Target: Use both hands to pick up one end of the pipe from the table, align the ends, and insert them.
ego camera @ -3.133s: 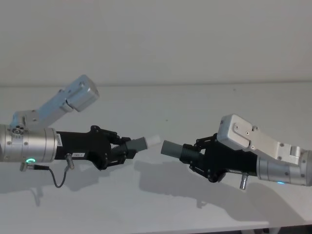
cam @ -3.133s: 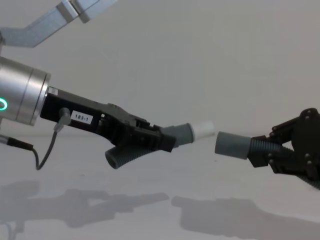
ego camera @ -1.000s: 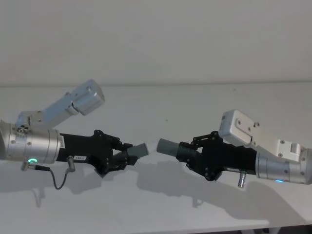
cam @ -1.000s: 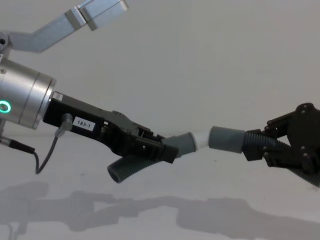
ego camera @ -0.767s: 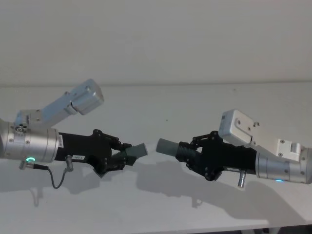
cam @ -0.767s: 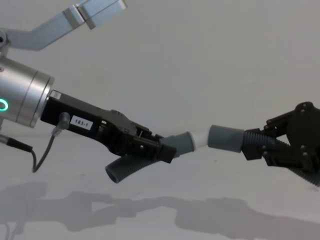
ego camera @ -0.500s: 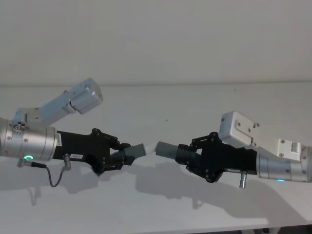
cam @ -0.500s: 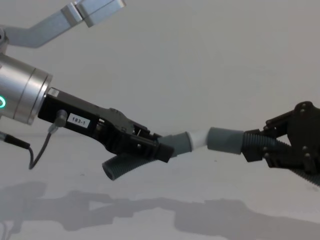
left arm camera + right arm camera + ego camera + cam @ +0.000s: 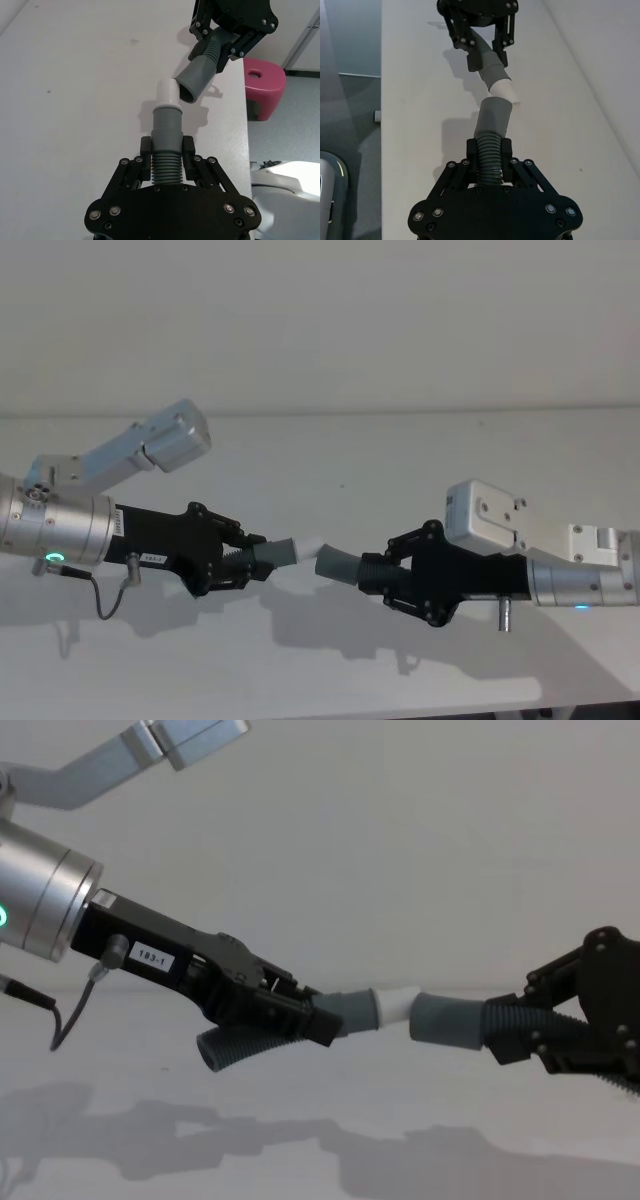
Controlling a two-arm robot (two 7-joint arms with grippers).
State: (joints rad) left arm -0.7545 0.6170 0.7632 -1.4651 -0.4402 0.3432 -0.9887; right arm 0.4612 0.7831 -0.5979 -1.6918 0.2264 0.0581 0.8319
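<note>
We see the left gripper (image 9: pixel 243 558) clamped on one ribbed hose (image 9: pixel 345 1013) and the right gripper (image 9: pixel 392 580) clamped on the other hose (image 9: pixel 455 1020), both held above the table (image 9: pixel 400 470). The white tip (image 9: pixel 167 92) meets the rim of the right hose's cuff (image 9: pixel 197 81), slightly off line and not inserted.

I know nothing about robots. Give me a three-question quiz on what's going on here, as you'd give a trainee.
1. True or false: the white tip is fully inside the right hose's cuff.
2. Which claw holds the hose with the white tip? A) left claw B) right claw
3. Fill in: both hose pieces are held above the ____.

Key:
1. False; the tip meets the cuff's mouth at an angle, off-axis.
2. A
3. table
</note>
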